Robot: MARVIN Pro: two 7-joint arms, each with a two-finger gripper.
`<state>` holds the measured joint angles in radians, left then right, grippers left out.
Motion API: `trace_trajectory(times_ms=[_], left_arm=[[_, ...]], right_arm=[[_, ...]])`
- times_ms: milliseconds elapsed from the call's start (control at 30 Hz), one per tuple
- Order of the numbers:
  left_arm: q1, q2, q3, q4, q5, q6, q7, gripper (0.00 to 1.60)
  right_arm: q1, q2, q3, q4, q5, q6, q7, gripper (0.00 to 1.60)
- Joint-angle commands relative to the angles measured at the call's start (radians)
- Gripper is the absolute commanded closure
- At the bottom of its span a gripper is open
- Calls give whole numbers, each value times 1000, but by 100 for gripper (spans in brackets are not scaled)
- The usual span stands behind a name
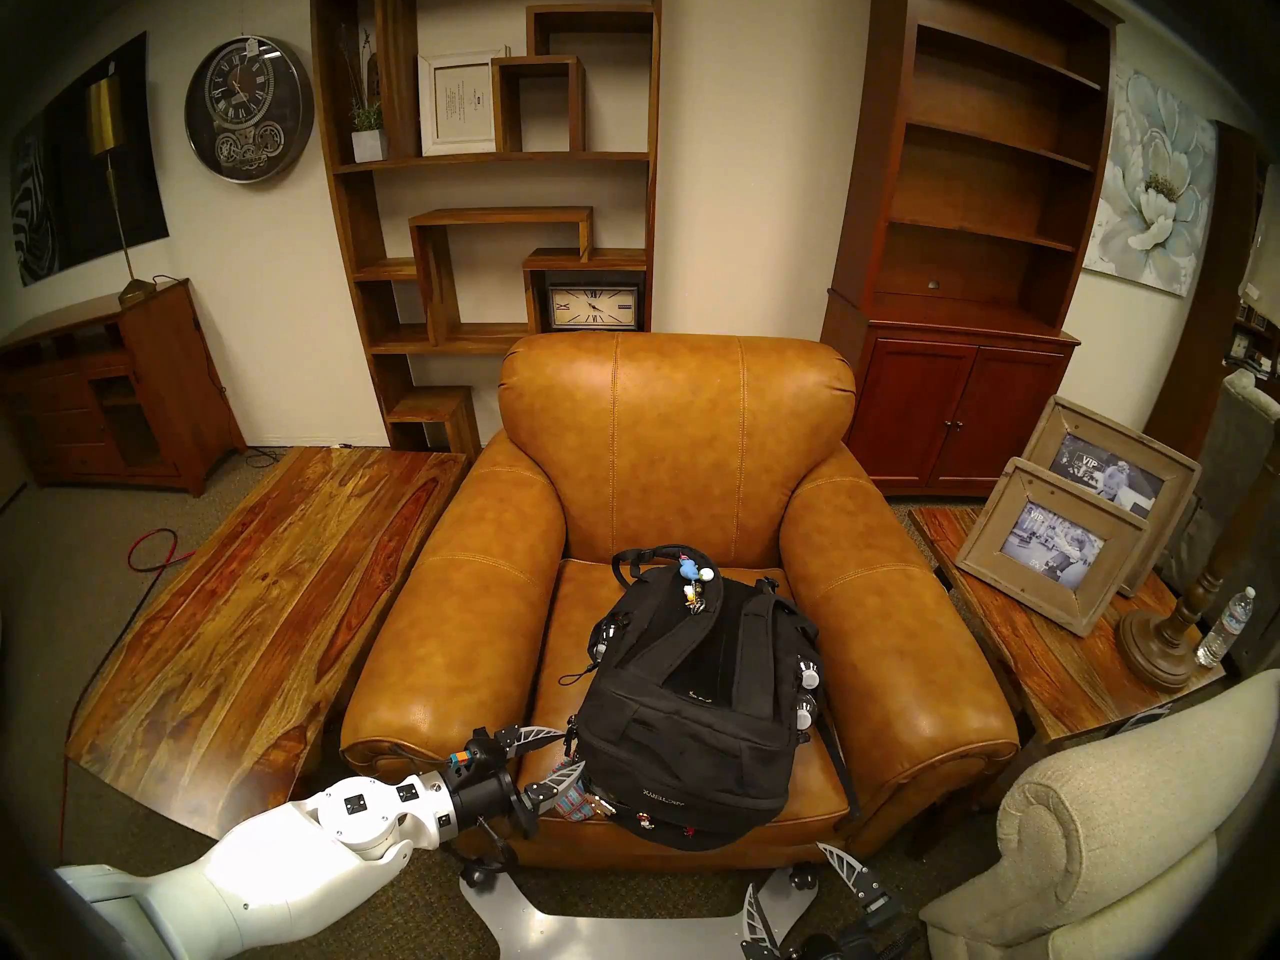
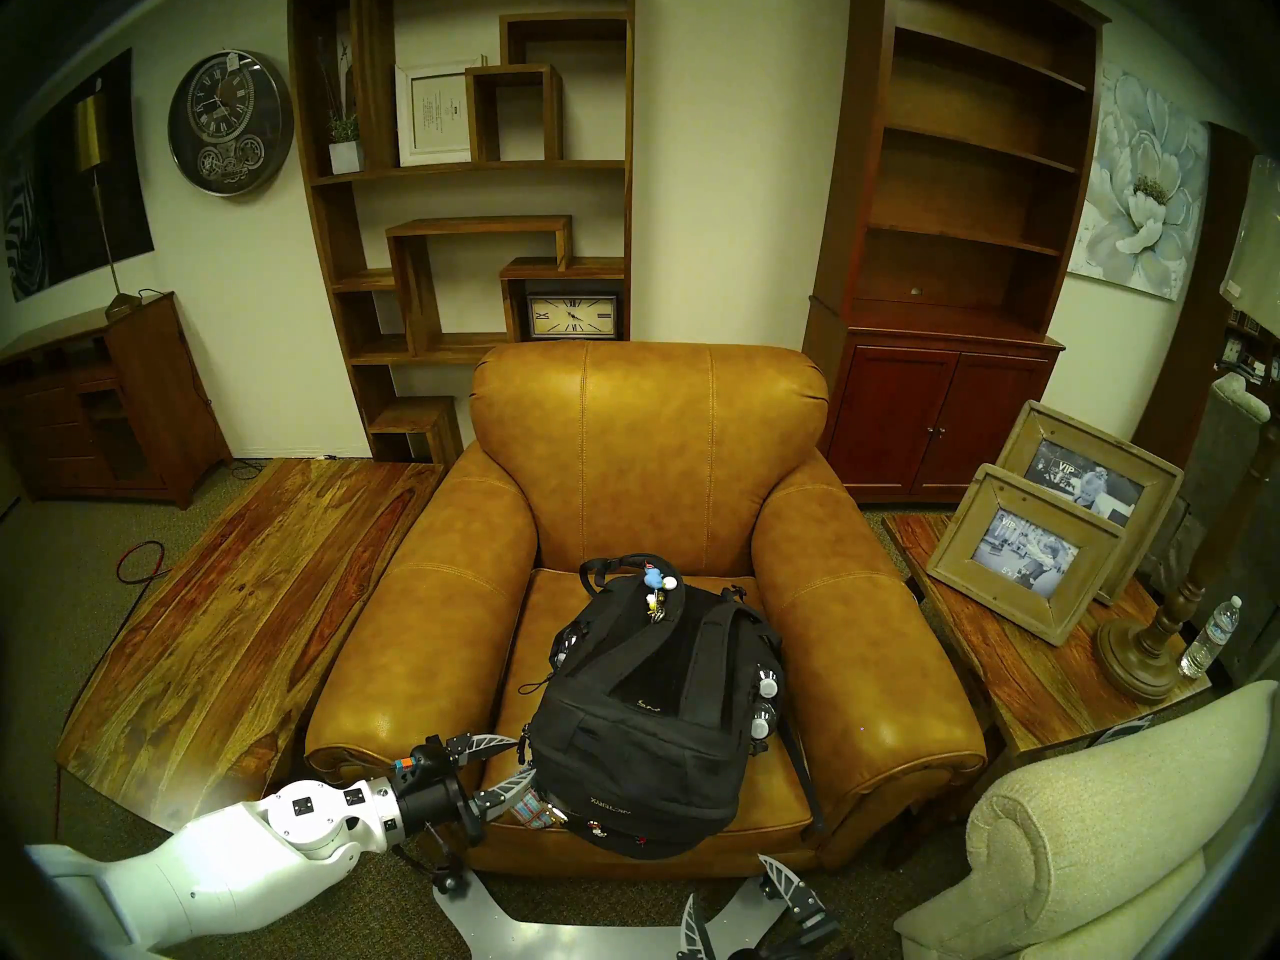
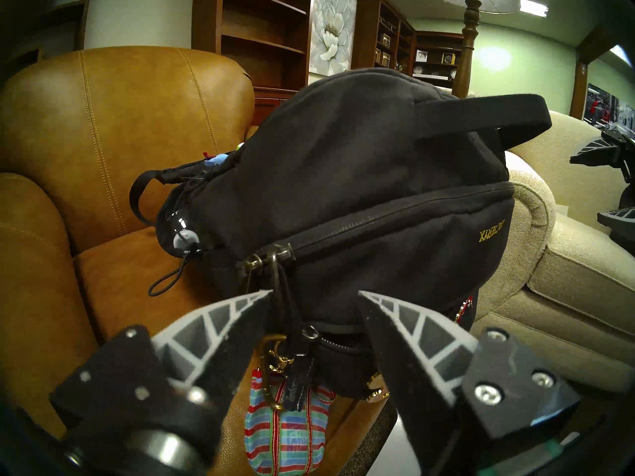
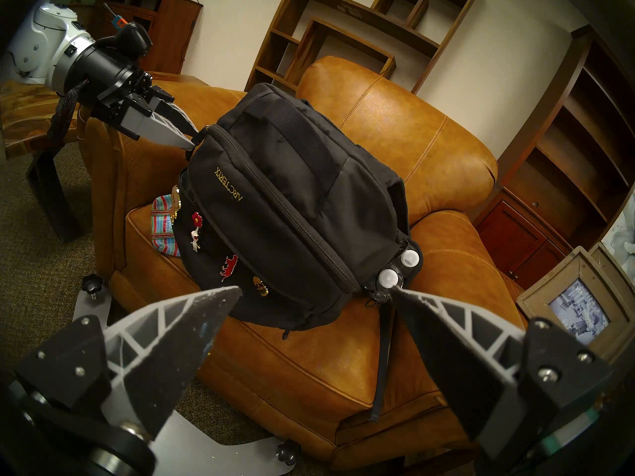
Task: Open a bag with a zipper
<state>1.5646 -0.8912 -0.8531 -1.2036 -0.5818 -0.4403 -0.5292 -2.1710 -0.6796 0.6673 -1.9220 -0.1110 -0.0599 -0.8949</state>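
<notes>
While low in the frame's bottom right, the right gripper (image 1: 796,889) waits with jaws wide, holding nothing. Left gripper (image 3: 314,295), jaws wide, straddles the hanging pulls of the zipper (image 3: 378,221) and is closing. Behind, the bag (image 1: 692,702) lies mid-frame on the armchair (image 1: 679,425) seat.

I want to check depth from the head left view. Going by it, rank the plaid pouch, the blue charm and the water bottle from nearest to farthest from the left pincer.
1. Plaid pouch, right at the left pincer, at the backpack's near corner.
2. Blue charm, on the backpack's far end.
3. Water bottle, on the side table at far right.
</notes>
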Motion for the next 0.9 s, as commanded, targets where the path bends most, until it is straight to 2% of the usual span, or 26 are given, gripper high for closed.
trace_trajectory(times_ms=[0, 400, 467, 500, 533, 567, 600, 667, 867], left_arm=[[-32, -23, -1, 14, -1, 3, -10, 70], [-46, -42, 0, 44, -1, 0, -12, 85], [-43, -39, -1, 36, 1, 2, -8, 102], [-43, -39, -1, 36, 1, 2, -8, 102], [-40, -36, -2, 30, 2, 4, -3, 115], [-23, -24, -4, 6, 5, 6, 11, 144], [-12, -16, -4, -9, 7, 6, 19, 155], [0, -7, -5, -26, 6, 6, 25, 160], [88, 62, -5, -150, 7, 3, 78, 160]], right_arm=[[-2, 3, 2, -12, 3, 0, -2, 0], [-2, 3, 1, -12, 3, 0, -2, 0], [-2, 3, 1, -12, 3, 0, -2, 0], [-2, 3, 1, -12, 3, 0, -2, 0], [-2, 3, 1, -12, 3, 0, -2, 0], [-2, 3, 1, -12, 3, 0, -2, 0], [-2, 3, 1, -12, 3, 0, -2, 0], [-2, 3, 1, -12, 3, 0, -2, 0], [-1, 3, 0, -11, 3, 0, -3, 0]])
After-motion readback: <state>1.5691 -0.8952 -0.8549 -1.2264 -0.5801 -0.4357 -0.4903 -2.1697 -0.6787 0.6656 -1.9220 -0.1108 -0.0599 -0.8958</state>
